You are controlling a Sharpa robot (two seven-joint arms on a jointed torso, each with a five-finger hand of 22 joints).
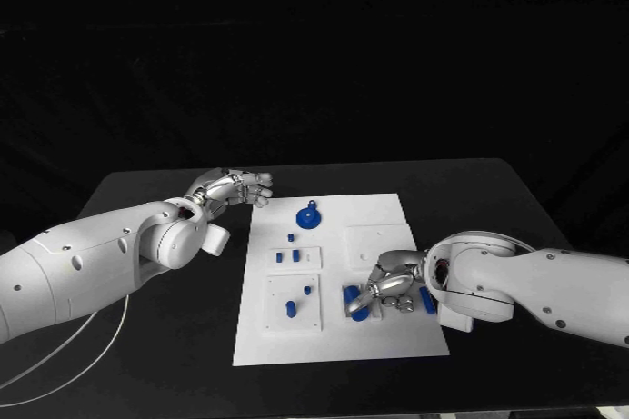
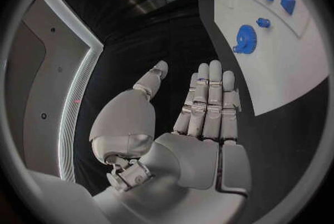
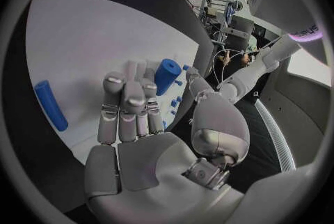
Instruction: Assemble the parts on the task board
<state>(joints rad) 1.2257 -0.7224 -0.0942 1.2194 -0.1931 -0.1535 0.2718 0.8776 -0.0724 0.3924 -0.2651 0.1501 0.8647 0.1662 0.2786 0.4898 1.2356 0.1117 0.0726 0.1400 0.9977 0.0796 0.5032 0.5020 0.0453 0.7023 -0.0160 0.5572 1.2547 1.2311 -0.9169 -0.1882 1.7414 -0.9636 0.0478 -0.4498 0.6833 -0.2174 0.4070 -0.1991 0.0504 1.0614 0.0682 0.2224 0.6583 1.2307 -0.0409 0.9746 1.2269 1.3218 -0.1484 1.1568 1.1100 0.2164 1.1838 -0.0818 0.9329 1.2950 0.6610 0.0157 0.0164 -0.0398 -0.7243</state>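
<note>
The left hand (image 1: 231,188) hovered over the black table (image 1: 157,346) just off the task board's (image 1: 394,333) far left corner, fingers straight and apart, holding nothing. The right hand (image 1: 394,283) hovered over the board's near right area, fingers partly curled among blue parts; whether it gripped one could not be told. A blue gear (image 1: 307,219) lay near the far edge, a blue cylinder (image 1: 355,303) just beside the right hand.

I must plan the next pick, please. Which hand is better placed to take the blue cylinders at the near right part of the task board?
The right hand: it hovers with fingers partly curled by the blue cylinders. The left hand is open beyond the task board's far left corner.
</note>
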